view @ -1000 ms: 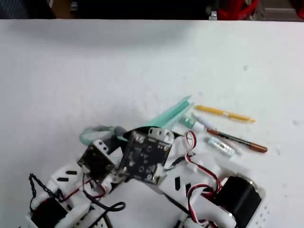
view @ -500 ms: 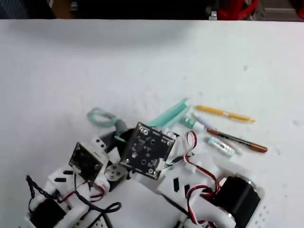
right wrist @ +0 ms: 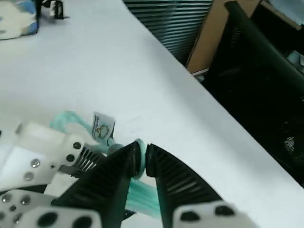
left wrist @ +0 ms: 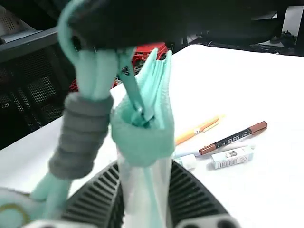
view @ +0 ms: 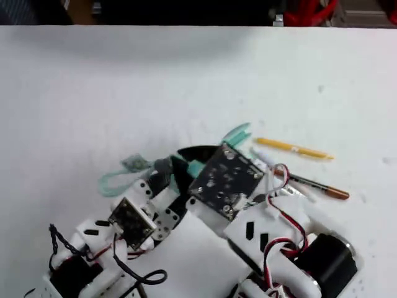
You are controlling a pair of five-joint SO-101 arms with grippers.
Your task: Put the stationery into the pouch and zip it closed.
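Pouch [view: 193,167], mint green, is seen just below the middle of the high view, between the two arms. It is clamped by the left end effector [left wrist: 145,167], whose ribbed fingers are pressed against both of its sides. The right end effector [right wrist: 141,153] is narrowed to a slit and pinched on a mint part at the pouch's end; whether that part is the zip pull cannot be told. A looped strap [view: 107,184] with a grey sleeve [left wrist: 78,137] extends toward the left of the frame, and a white tag [right wrist: 102,129] with a round printed mark, too small to be read, is fixed to it. To the right of the pouch, a yellow pen [view: 291,148], a brown marker [view: 322,189] with illegible lettering, a small white box [left wrist: 230,157] with unreadable print and a white tube [left wrist: 185,162] are seen lying on the white surface [view: 93,93], outside the pouch.
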